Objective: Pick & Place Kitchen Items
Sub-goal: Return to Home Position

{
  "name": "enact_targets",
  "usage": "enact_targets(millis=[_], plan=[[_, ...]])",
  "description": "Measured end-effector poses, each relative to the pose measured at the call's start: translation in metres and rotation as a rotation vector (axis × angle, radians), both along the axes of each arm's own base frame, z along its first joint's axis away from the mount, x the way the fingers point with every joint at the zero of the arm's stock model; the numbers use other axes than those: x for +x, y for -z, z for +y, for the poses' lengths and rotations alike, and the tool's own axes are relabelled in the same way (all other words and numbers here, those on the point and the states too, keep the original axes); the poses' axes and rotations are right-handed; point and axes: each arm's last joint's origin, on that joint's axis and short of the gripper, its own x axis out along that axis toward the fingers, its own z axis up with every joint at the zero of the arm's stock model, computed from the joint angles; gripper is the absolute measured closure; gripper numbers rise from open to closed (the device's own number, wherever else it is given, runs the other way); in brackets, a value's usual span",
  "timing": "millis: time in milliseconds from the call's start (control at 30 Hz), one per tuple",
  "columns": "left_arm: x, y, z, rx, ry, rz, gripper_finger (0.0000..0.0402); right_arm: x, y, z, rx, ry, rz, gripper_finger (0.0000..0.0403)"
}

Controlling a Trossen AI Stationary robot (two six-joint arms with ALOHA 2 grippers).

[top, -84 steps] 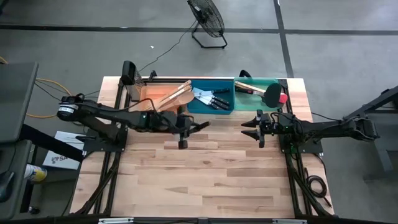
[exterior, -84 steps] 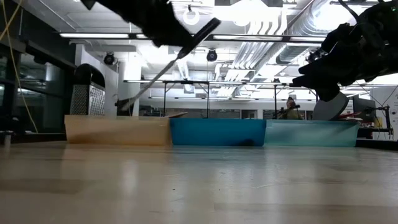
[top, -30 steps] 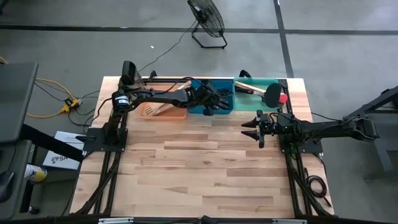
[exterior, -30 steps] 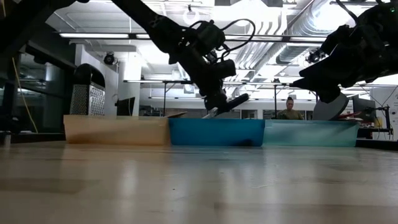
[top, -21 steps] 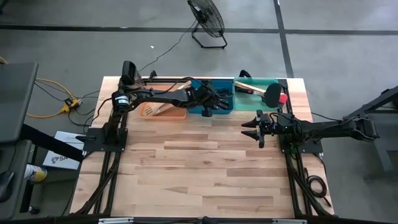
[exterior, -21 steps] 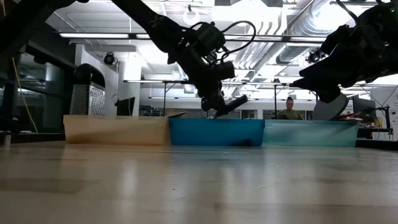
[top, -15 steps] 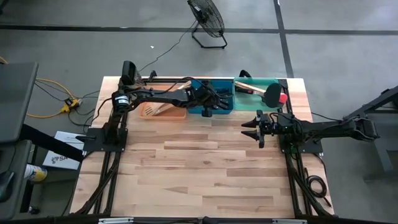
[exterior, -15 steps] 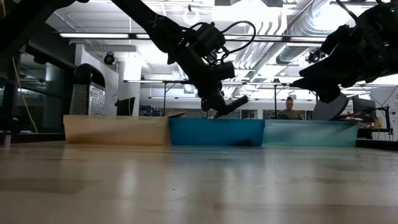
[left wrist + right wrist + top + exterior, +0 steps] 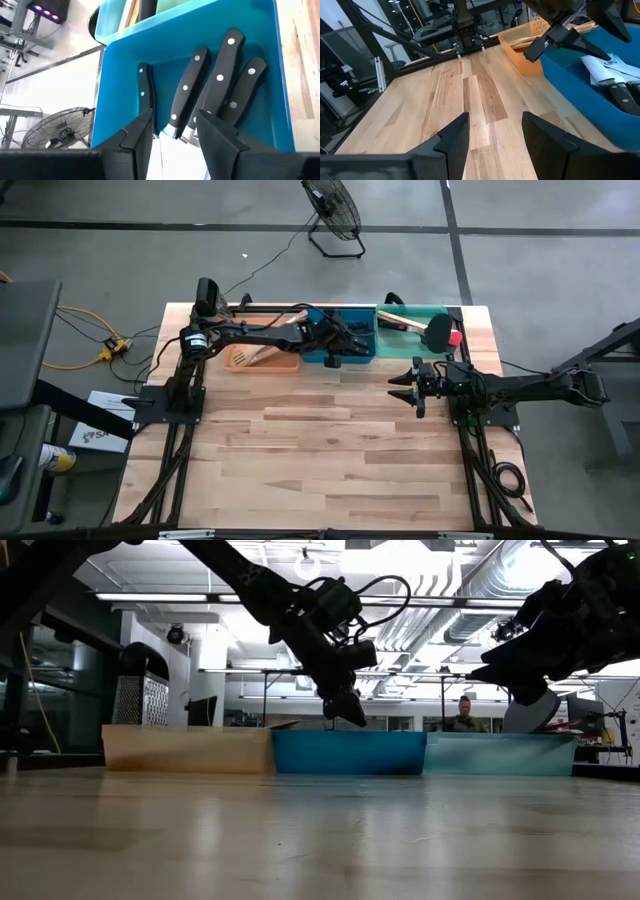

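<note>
Reaching over the blue bin (image 9: 120,75), left gripper (image 9: 172,119) gapes empty above 5 knives (image 9: 220,75); right gripper (image 9: 494,122) hovers wide.

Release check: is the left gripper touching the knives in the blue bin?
Apart. Low view shows the left gripper hanging above the rim of the blue bin; the knives lie on its floor.

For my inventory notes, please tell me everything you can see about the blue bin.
The blue bin is a rectangular, open-topped tub, plastic by its look. It stands upright at the far edge of the wooden table, between the orange bin and the green bin. Five black-handled knives with riveted handles lie inside. The left gripper hangs open above it.
</note>
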Motion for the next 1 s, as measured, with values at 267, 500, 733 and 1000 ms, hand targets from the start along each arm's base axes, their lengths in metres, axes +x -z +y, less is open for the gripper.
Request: enact_targets(millis=[267, 500, 733, 1000], plan=[[0.001, -0.022, 0.001, -0.018, -0.052, -0.048, 0.0306, 0.000, 0.000, 0.000, 0.000, 0.000, 0.000, 0.0229], [-0.002, -0.065, -0.012, -0.193, 0.020, -0.084, 0.0394, 0.000, 0.000, 0.000, 0.000, 0.001, 0.000, 0.0229], [-0.012, -0.101, -0.034, -0.311, 0.119, -0.171, 0.0401, 0.000, 0.000, 0.000, 0.000, 0.002, 0.005, 0.0229], [-0.019, -0.116, -0.058, -0.436, 0.178, -0.196, 0.0401, 0.000, 0.002, 0.000, 0.002, 0.003, 0.019, 0.0229]])
